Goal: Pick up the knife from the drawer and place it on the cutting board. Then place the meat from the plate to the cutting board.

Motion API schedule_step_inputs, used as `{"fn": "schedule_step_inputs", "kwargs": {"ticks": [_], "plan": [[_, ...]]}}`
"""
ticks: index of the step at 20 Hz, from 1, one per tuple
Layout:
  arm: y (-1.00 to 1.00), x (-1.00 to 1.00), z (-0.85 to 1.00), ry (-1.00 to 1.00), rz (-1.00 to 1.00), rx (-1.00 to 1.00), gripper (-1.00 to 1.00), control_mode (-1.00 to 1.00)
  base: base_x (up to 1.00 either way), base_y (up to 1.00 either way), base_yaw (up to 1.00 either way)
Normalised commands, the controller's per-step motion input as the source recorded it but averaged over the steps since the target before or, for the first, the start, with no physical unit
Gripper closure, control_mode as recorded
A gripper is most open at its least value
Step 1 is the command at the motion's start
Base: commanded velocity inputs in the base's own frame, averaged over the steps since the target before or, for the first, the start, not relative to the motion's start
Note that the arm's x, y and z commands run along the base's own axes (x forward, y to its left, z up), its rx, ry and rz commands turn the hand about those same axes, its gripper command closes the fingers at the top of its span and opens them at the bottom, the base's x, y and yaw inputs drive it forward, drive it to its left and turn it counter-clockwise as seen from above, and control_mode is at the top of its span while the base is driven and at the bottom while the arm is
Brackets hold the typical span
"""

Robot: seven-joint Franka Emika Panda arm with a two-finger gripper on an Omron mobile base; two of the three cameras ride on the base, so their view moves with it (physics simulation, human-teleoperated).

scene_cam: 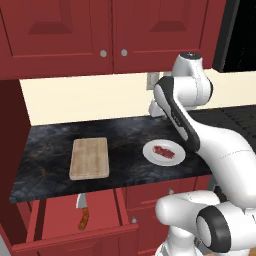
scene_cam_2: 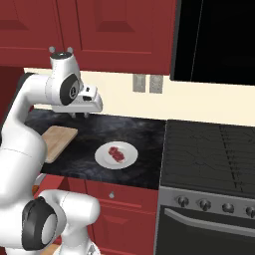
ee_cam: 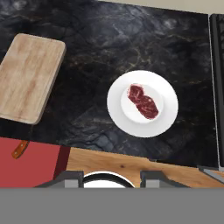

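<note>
Gripper (scene_cam_2: 79, 115) hangs high above dark counter (scene_cam: 50, 145), holding nothing; whether jaws stand apart or closed cannot tell. Knife (scene_cam: 83, 212) lies in pulled-out drawer (scene_cam: 60, 220) below counter edge, blade toward counter, handle toward drawer front. Cutting board (scene_cam: 90, 158) bare on counter, left of plate (scene_cam: 150, 152). Meat (scene_cam: 164, 151) rests on plate, well apart from board

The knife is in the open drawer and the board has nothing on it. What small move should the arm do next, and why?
Probably swing the end effector toward the front of the counter and down toward the knife, which lies in the open drawer. The end effector hangs high above the counter, holding nothing, the cutting board is bare, and the meat sits on the plate.
</note>
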Motion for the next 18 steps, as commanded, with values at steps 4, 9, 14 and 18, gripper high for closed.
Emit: {"fn": "schedule_step_inputs", "kwargs": {"ticks": [4, 9, 14, 18], "plan": [[0.0, -0.08, 0.0, 0.0, 0.0, 0.0, -1.0, -1.0, 0.0, 0.0, 0.0], [0.0, -0.3, 0.0, -0.09, 0.0, 0.0, -1.0, -1.0, 0.0, 0.0, 0.0], [0.0, -0.45, 0.0, -0.05, 0.0, 0.0, -1.0, -1.0, 0.0, 0.0, 0.0], [0.0, -0.42, -0.03, 0.0, 0.0, 0.0, -1.0, -1.0, 0.0, 0.0, 0.0]]}}
